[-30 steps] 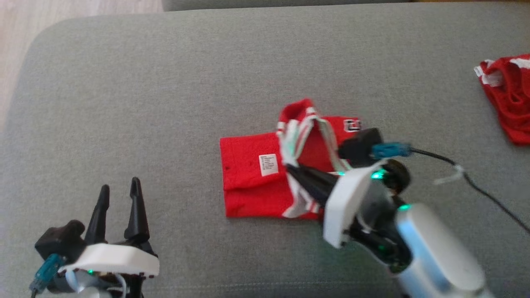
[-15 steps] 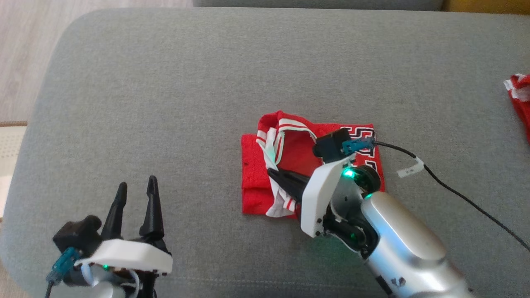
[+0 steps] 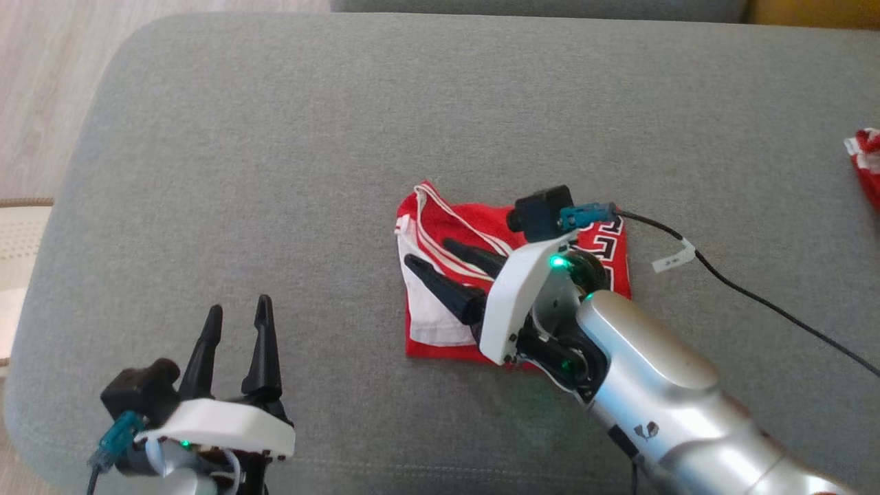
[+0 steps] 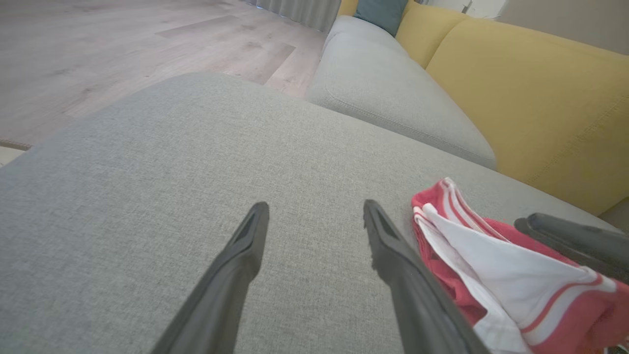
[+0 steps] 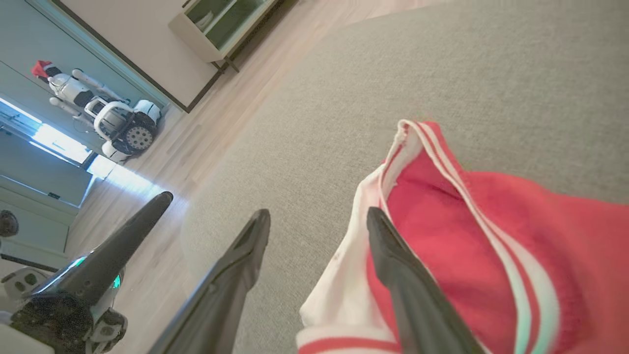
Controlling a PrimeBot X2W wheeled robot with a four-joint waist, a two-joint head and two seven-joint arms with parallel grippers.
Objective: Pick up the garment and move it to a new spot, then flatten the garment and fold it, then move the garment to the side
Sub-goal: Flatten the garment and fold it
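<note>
Near left: my left gripper (image 3: 239,304), fingers spread and empty, poised over bare cushion (image 3: 275,137), well apart from the work; near right: my right arm, reaching in toward the middle of the cushion.

Middle: my right gripper (image 3: 427,251), fingers spread with nothing pinched between them, lying low over the left part of the garment (image 3: 474,221); the nearer finger crosses its white flap, the farther one its red panel with white stripes; whether the tips touch the cloth I cannot tell. The garment lies at mid-cushion as a compact, roughly square red bundle, its layers doubled over and its far left corner peaked up.

Far right: a second red cloth (image 3: 867,165), well apart from the work.

Step in hand, as I judge it: the fold is made, though loosely; the move to the side is not yet done. The next move calls for closing my right fingers on all the layers at once, near an edge; then carrying low, so the fold does not spill open.
</note>
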